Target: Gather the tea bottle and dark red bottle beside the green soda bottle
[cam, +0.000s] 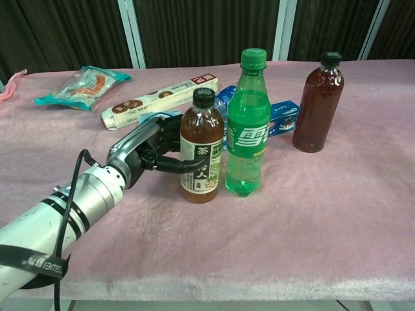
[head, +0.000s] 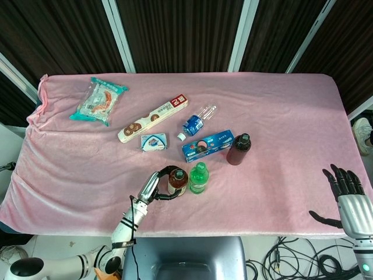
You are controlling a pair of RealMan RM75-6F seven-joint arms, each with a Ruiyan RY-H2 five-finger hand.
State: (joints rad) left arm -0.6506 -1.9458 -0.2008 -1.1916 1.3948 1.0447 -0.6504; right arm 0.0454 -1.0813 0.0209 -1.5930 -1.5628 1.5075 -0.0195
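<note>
Only the head view showed your right hand (head: 349, 195), fingers spread, at lower right. Your left hand (cam: 150, 148) gripped the tea bottle (cam: 201, 146), just left of the soda (cam: 248, 124).

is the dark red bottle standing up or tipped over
Upright. In the chest view the dark red bottle stands on its base on the pink cloth, cap on top, apart from the green soda bottle.
</note>
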